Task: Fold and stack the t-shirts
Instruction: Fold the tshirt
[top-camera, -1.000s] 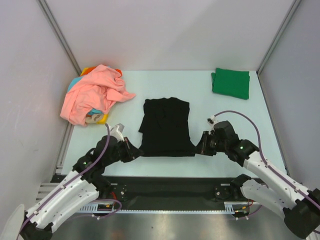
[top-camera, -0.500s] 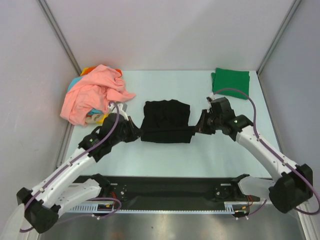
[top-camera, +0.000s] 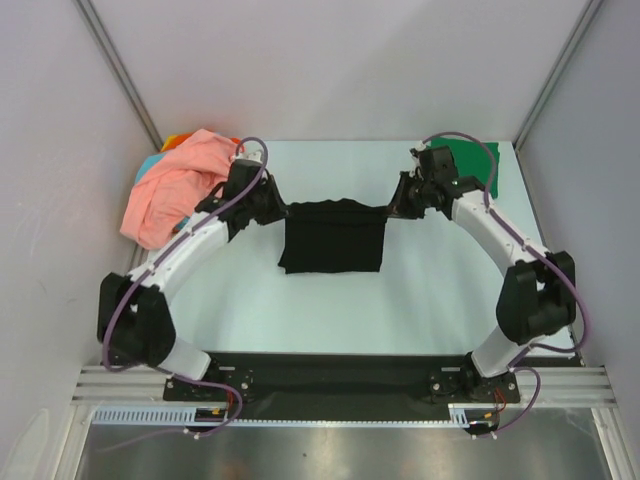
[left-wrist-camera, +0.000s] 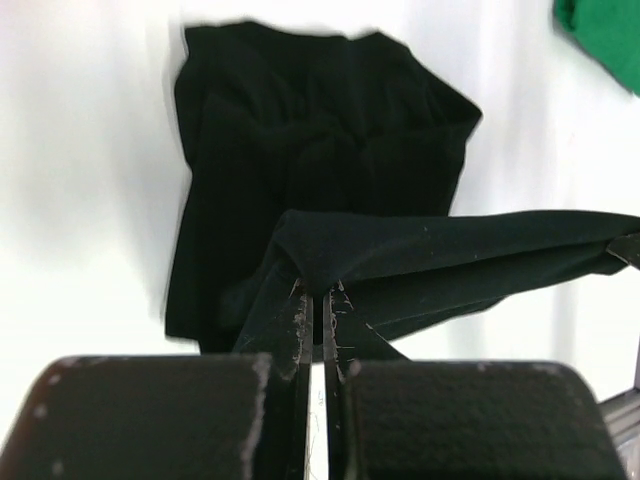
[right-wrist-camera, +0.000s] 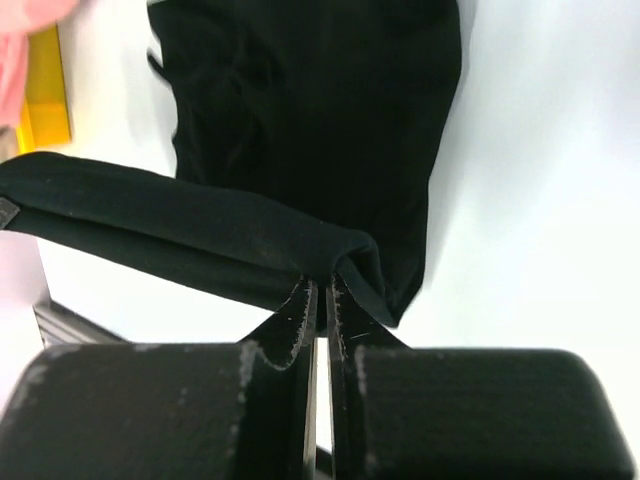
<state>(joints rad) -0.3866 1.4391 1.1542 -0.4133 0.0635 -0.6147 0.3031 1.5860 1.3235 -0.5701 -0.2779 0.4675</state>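
Observation:
A black t-shirt (top-camera: 333, 238) lies mid-table, its near edge lifted and carried over the rest toward the far side. My left gripper (top-camera: 280, 213) is shut on its left corner, and my right gripper (top-camera: 392, 212) is shut on its right corner. The left wrist view shows the pinched black cloth (left-wrist-camera: 400, 255) stretched away from the left gripper (left-wrist-camera: 318, 290). The right wrist view shows the same fold (right-wrist-camera: 180, 230) held by the right gripper (right-wrist-camera: 322, 282). A folded green t-shirt (top-camera: 478, 165) lies at the far right. A salmon-pink t-shirt (top-camera: 180, 185) tops a heap at the far left.
Orange, teal and yellow cloth (top-camera: 172, 143) shows under the pink heap. Grey walls close the left, back and right sides. The white table (top-camera: 440, 290) ends at a black rail (top-camera: 330, 372) along the near edge.
Both grippers have moved from the near edge toward the far side, carrying the black shirt's near edge up and over the rest of it.

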